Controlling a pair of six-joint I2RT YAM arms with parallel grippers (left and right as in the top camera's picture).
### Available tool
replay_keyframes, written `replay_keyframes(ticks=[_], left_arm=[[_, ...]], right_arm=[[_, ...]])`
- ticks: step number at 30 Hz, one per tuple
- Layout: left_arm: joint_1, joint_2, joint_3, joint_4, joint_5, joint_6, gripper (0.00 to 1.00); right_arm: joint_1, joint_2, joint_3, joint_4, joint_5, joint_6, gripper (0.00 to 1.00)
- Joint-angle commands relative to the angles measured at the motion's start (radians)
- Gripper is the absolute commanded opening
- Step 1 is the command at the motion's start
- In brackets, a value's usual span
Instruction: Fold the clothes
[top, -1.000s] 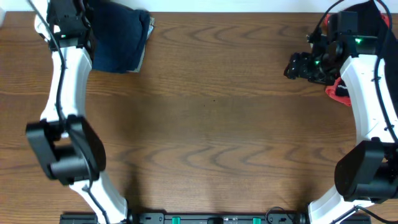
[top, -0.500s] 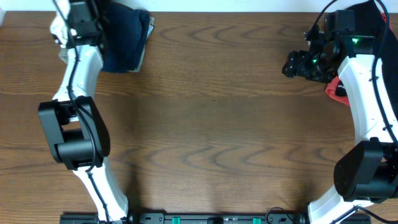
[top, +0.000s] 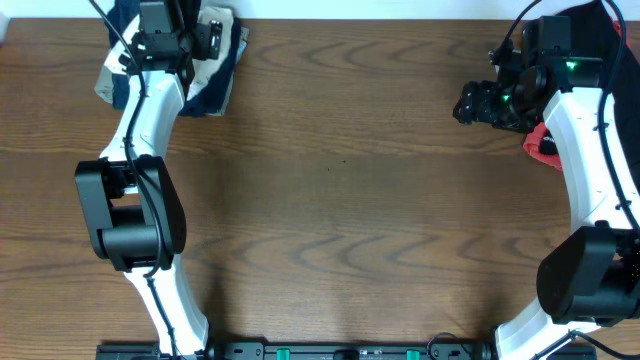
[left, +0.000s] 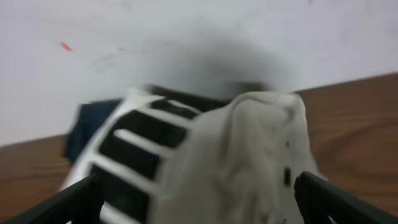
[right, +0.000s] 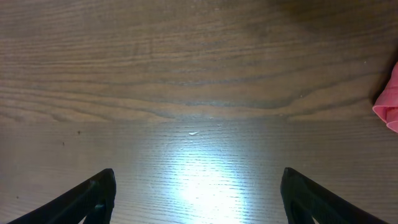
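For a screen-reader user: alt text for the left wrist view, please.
A bunched white T-shirt with a black striped print sits between the left gripper's open fingers. A navy garment lies behind it on the wooden table.

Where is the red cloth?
In the overhead view the red cloth lies at the table's right side, tucked partly under the right arm, beside the right gripper.
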Motion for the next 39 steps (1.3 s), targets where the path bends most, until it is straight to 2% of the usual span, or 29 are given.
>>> replay_keyframes(ticks=[1, 7, 11, 17, 19, 20, 29, 39], left_arm=[[-0.012, -0.063, 0.019, -0.006, 0.071, -0.127, 0.98], [-0.053, -0.191, 0.019, -0.102, 0.071, -0.127, 0.98], [-0.077, -0.321, 0.019, -0.254, 0.071, -0.127, 0.98], [-0.087, -0.447, 0.019, -0.469, 0.071, -0.126, 0.98], [-0.087, -0.457, 0.019, -0.481, 0.071, -0.126, 0.98], [-0.087, -0.458, 0.019, -0.481, 0.071, -0.126, 0.98], [-0.087, -0.457, 0.016, -0.483, 0.071, -0.126, 0.98], [-0.087, -0.457, 0.016, -0.483, 0.071, -0.126, 0.98]], right_arm=[[0.005, 0.002, -0.002, -0.001, 0.002, -0.010, 0.83], [0.006, -0.001, 0.000, 0.007, 0.002, -0.049, 0.83], [0.004, -0.036, 0.013, 0.010, 0.003, -0.082, 0.80], [0.001, -0.204, 0.053, 0.011, 0.090, -0.081, 0.81], [0.001, -0.283, 0.055, 0.014, 0.145, -0.080, 0.84], [0.001, -0.327, 0.055, 0.014, 0.161, -0.080, 0.99], [0.002, -0.608, 0.055, 0.013, 0.153, -0.080, 0.99], [0.002, -0.757, 0.054, 0.038, 0.184, -0.067, 0.99]])
